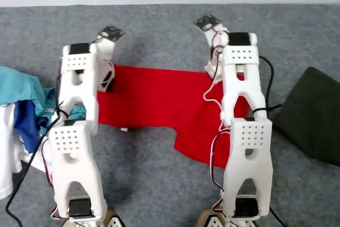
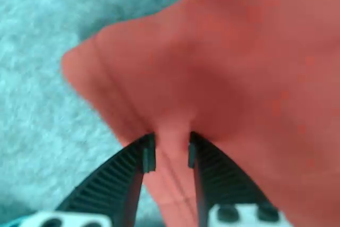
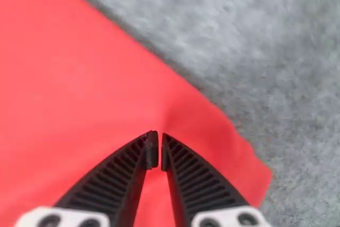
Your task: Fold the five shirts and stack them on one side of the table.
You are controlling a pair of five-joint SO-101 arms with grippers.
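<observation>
A red shirt (image 1: 154, 102) lies folded in half lengthwise across the middle of the grey table. My left gripper (image 1: 106, 78) is at its far left corner. In the left wrist view that gripper (image 2: 169, 152) is partly open around a pinched ridge of the red shirt (image 2: 239, 67) close to the corner. My right gripper (image 1: 215, 70) is at the shirt's far right corner. In the right wrist view it (image 3: 156, 150) is shut on the red shirt (image 3: 69, 94) just inside the edge, with its fingertips almost meeting.
A heap of teal (image 1: 21, 86), blue (image 1: 24, 120) and white (image 1: 8, 158) shirts lies at the left edge. A dark green shirt (image 1: 313, 112) lies at the right edge. Bare grey table (image 1: 159, 35) stretches beyond the red shirt.
</observation>
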